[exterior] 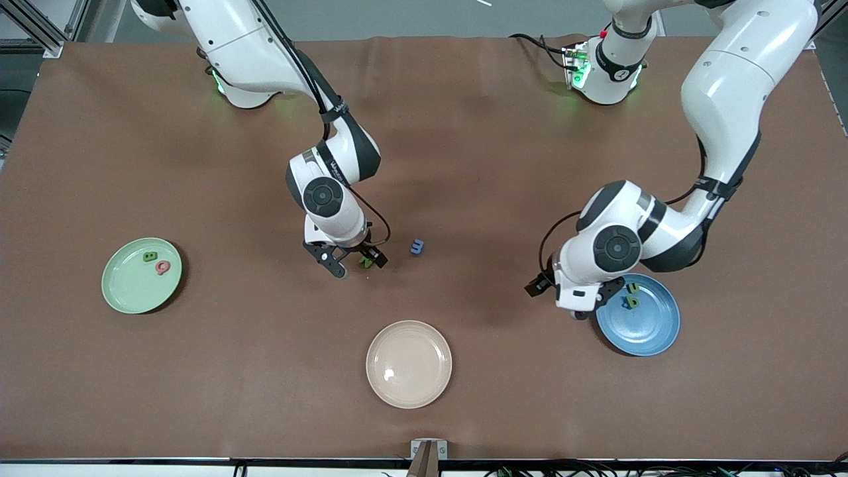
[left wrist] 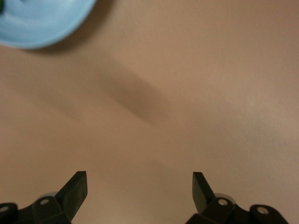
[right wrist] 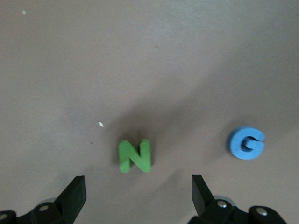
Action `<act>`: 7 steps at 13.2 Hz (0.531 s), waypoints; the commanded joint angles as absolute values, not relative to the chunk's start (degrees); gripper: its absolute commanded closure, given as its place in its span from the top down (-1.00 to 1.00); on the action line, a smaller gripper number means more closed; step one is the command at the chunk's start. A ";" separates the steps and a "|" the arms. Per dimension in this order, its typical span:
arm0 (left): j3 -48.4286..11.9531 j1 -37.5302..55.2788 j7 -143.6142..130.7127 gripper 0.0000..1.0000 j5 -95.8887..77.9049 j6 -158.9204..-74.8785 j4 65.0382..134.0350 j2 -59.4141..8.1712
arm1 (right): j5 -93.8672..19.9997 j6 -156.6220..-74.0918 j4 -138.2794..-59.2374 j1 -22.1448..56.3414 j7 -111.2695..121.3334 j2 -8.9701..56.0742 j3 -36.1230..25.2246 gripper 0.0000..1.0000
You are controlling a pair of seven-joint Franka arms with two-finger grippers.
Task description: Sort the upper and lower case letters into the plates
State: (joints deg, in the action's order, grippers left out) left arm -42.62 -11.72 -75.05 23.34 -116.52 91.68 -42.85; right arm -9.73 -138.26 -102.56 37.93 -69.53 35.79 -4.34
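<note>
One cream plate (exterior: pixel 409 364) sits apart, seemingly empty.

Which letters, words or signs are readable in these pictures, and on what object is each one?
"N": the green foam letter itself, on the table under the open right claw.
"G": the blue foam letter itself, beside it.
Letters in the green plate and the blue plate: too small to read.
Printing on the right arm's cable sleeve: too small to read.
</note>
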 commanded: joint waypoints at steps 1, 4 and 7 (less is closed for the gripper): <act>-42.72 -9.76 -79.43 0.97 21.80 -118.03 91.67 -42.98 | -10.55 -137.72 -98.80 38.14 -70.40 38.66 -4.83 0.99; -42.71 -7.56 -83.75 0.95 20.22 -120.84 91.67 -43.77 | -9.76 -137.73 -98.61 37.97 -70.05 39.46 -4.83 0.95; -42.54 -5.19 -87.44 0.90 19.25 -122.78 91.67 -44.38 | -9.58 -137.99 -98.61 38.06 -69.87 40.25 -4.92 0.87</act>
